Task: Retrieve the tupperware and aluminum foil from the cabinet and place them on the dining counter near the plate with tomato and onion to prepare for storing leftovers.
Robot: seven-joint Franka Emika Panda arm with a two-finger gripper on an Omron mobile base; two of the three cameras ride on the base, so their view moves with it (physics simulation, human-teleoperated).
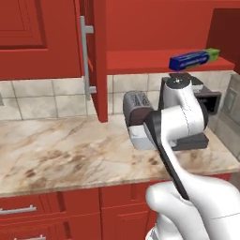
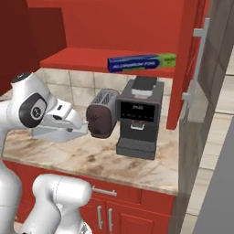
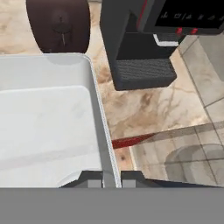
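Tupperware (image 3: 48,127) held by its right rim in the pincer (image 3: 112,179): the two dark finger tips sit either side of the raised rim wall, closed onto it, tray extending left of the pincer in the hand view. In the right base view the tupperware (image 2: 59,132) hangs level above the marble worktop (image 2: 137,169), at the end of the arm, just beside the dark brown toaster (image 2: 103,114). In the left base view the tray (image 1: 140,138) shows as a pale edge in front of the toaster (image 1: 136,105), mostly hidden by the white arm. Black coffee machine (image 2: 139,119) stands on the worktop right of the toaster. Aluminum foil (image 2: 141,62) lies on the red shelf of the cabinet (image 2: 87,59), above the coffee machine, well apart from the pincer. Cabinet door (image 1: 96,61) stands open, grey bar handle (image 1: 85,56) facing out.
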